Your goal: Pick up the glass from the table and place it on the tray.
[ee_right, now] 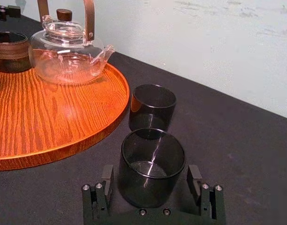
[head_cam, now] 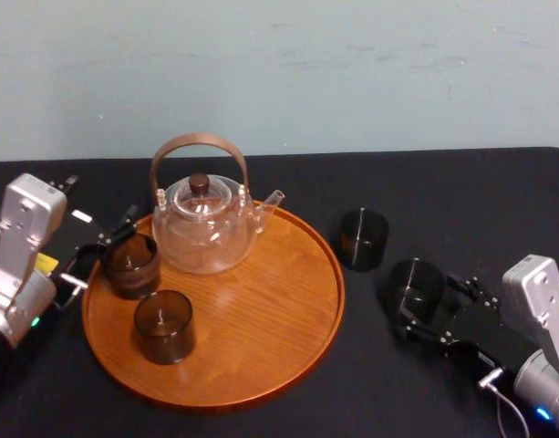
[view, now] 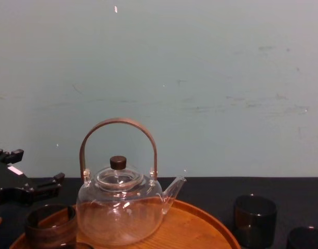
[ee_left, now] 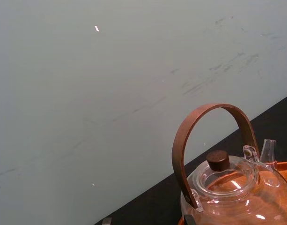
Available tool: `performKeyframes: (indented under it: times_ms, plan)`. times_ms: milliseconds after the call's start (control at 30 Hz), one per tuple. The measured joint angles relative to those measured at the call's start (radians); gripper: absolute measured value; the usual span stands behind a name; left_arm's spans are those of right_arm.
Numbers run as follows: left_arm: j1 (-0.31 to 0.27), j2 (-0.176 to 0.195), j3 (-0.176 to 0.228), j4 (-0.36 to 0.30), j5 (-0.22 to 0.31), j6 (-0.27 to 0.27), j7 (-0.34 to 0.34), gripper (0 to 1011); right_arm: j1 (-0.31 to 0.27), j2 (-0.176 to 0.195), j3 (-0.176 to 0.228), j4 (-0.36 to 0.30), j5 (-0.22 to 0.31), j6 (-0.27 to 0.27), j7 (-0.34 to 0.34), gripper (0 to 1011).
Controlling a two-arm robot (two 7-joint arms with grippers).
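Observation:
A dark smoky glass stands on the black table to the right of the tray. My right gripper is open around it, one finger on each side with a narrow gap; in the head view, that glass sits at the right gripper. A second dark glass stands on the table just beyond. Two brown glasses stand on the tray. My left gripper is open at the tray's left rim, beside the farther brown glass.
A clear glass teapot with a brown arched handle and knob stands on the tray's far side. A pale wall runs behind the table. Bare black cloth lies right of and behind the two table glasses.

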Motion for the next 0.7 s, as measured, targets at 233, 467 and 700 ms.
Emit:
performKeyframes:
  times_ms: [233,467,700]
  plan:
    - [0.000,0.000,0.000,0.000,0.000,0.000,0.000,1001,0.020,-0.025,0.002,0.031,-0.013,0.007,0.019,1002]
    - [0.000,0.000,0.000,0.000,0.000,0.000,0.000,1001,0.053,-0.053,0.000,0.075,-0.025,0.011,0.046,1002]
    - [0.000,0.000,0.000,0.000,0.000,0.000,0.000,1002,0.104,-0.087,-0.004,0.139,-0.044,0.012,0.074,1003]
